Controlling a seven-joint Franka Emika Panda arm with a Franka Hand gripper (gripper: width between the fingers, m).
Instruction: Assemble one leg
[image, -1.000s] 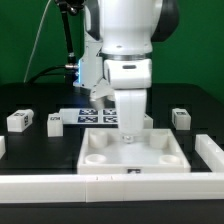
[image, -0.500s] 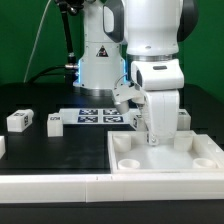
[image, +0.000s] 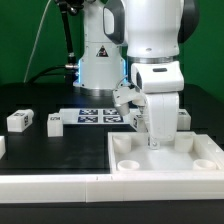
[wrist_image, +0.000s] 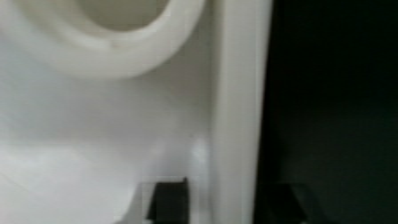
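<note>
Claw (image: 153, 141) reaches down onto the big white tray (image: 170, 158), its fingers (wrist_image: 169, 200) straddling the tray's rim wall; whether they pinch it I cannot tell. One leg (image: 181, 117) lies on the desk (image: 40, 145) just behind the tray, and another leg (image: 17, 120) lies well apart at the exterior view's left.

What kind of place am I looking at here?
Most likely a robotics lab bench: a white robot arm over a black table, a marker board of fiducial tags, and a green backdrop behind.
</note>
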